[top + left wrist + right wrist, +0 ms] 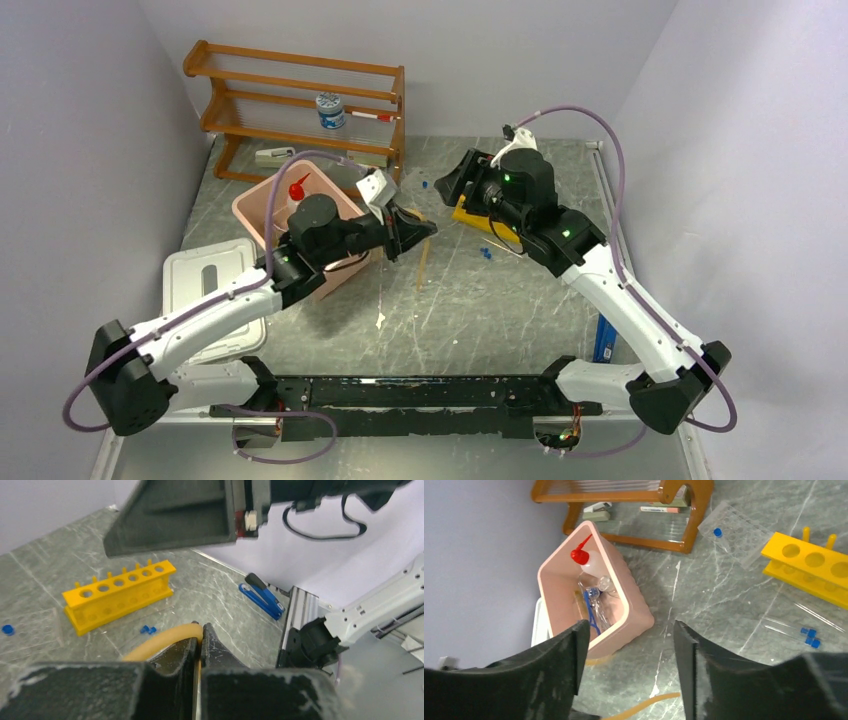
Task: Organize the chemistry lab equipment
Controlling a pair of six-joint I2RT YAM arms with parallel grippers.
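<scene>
1. Amber tubing (161,641): pinched at the very tips of the left gripper (201,630), jaws shut on it. Free length curving away to the left of the fingers in the wrist view. In the top view, hanging down from the tips above the table (480,320).
2. Left gripper: raised above the table, just right of the pink bin (636,611).
3. Right gripper (631,630): jaws standing apart, nothing between them. Positioned just beyond the left gripper's tips and facing them. One stretch of the tubing hanging in the air below its fingers.
4. Blue-capped thin tubes (796,631): lying flat on the table, just ahead and left of the left gripper's tips. From the right gripper, off to the right, nearer than the rack.
5. Yellow holed rack (117,597): upright on the table, ahead and left of the left gripper, beyond the tubes. In the top view, close beside the right gripper's wrist.
6. Pink bin: ahead and left of the right gripper's fingers.
   - Red-nozzled clear squeeze bottle (591,562) at its far end.
   - Blue-framed clear goggles (595,609) nearer the gripper.
7. Farther out:
   - Clear tray (739,536) with a blue cap on it, left of the rack from the left gripper.
   - Wooden shelf (689,510) beyond the bin.
   - Blue-handled tool (262,597) by the table rail, right of the left gripper's tips.
</scene>
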